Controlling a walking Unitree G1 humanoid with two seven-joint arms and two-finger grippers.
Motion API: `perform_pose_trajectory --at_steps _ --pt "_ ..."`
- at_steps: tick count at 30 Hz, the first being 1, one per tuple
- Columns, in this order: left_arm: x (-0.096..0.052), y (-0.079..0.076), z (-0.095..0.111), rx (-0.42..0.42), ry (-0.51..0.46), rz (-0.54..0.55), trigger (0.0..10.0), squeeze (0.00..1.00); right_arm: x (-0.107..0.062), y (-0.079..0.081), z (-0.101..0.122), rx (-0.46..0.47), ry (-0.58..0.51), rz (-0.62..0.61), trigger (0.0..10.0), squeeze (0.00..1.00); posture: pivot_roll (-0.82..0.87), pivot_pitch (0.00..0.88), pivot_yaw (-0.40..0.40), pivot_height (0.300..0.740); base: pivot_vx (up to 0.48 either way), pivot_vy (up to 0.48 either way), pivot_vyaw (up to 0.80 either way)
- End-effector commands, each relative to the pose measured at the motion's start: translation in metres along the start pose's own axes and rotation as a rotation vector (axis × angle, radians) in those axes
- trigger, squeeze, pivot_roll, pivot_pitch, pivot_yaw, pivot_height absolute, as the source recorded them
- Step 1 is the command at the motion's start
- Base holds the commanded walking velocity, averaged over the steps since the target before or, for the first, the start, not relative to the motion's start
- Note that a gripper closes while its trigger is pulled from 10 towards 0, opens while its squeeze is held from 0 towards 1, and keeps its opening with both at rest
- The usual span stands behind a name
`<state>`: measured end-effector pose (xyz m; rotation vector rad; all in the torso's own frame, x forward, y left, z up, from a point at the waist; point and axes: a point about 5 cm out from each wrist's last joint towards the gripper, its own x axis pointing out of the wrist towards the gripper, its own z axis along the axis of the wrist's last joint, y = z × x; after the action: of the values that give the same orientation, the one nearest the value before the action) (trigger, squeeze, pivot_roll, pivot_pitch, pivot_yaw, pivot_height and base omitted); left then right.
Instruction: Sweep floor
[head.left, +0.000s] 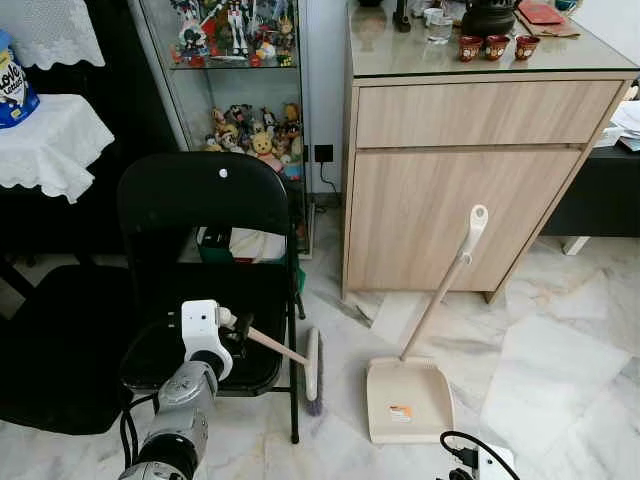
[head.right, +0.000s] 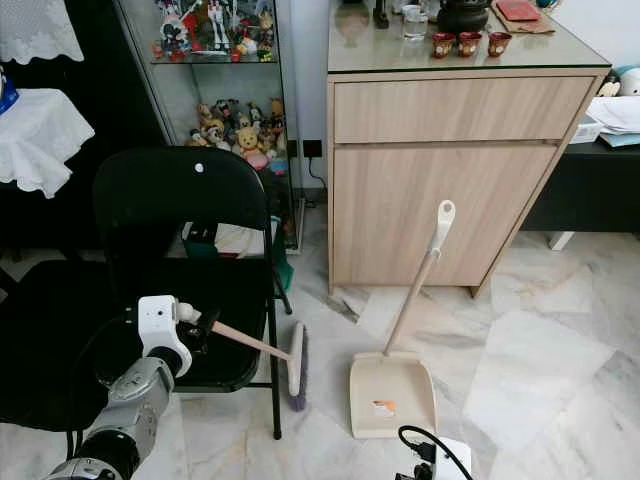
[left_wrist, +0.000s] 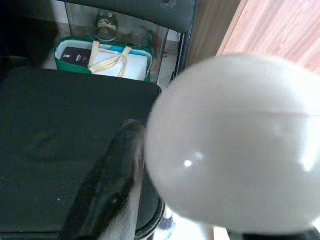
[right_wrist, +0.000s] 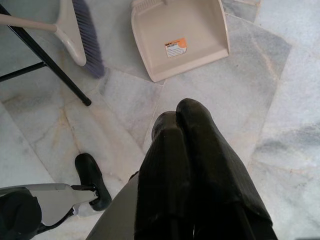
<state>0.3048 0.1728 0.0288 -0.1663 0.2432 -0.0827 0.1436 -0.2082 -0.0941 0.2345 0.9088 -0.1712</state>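
- The broom (head.left: 300, 358) slants steeply to the floor. Its pale handle runs from the left gripper (head.left: 241, 330) out toward the robot's right and down, over the right edge of the chair seat.
- The broom's head (head.left: 314, 370) rests on the floor at the far end, long axis roughly away from the robot. Its purple bristles face the dustpan and their lower end reaches the floor beside the chair's front leg.
- The left gripper is closed on the near end of the handle, above the seat of the black folding chair (head.left: 200, 205). In the left wrist view a round white blur takes up most of the frame, with one black finger (left_wrist: 107, 195) beside it.
- The dustpan (head.left: 407, 398) stands on the marble floor (head.left: 560, 370) just right of the broom head, apart from it. Its mouth faces the robot and its long handle (head.left: 445, 285) leans back toward the wooden cabinet (head.left: 470, 170).
- A small orange and white label (right_wrist: 175, 47) sits inside the pan; its writing is too small to read.
- The chair stands between the robot's left arm and the floor beyond, and its legs are close by the bristles. A green bag (left_wrist: 102, 59) sits behind it, before a glass case of figurines (head.left: 250, 140).
- A blue package (head.left: 14, 85) on a white lace cloth at far left shows part of a word, not readable whole.
- The right gripper (right_wrist: 192, 120) hangs low over bare marble with its two black fingers pressed together, holding nothing.
- Small cups (head.left: 497, 46) stand on the cabinet's glass top.
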Motion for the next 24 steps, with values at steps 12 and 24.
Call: perform_pose_trajectory --at_steps 12,24 --pt "-0.001 0.004 0.004 0.004 -0.024 0.005 0.0 0.00 -0.001 -0.002 -0.002 0.015 -0.001 0.000 10.0 0.00 0.00 0.038 0.036 0.740 0.000 0.000 0.00" --pt "-0.007 0.003 0.003 0.016 -0.046 -0.003 0.0 0.00 0.006 0.005 0.023 0.001 -0.078 0.001 10.0 0.00 0.00 0.036 0.037 0.740 0.000 0.000 0.00"
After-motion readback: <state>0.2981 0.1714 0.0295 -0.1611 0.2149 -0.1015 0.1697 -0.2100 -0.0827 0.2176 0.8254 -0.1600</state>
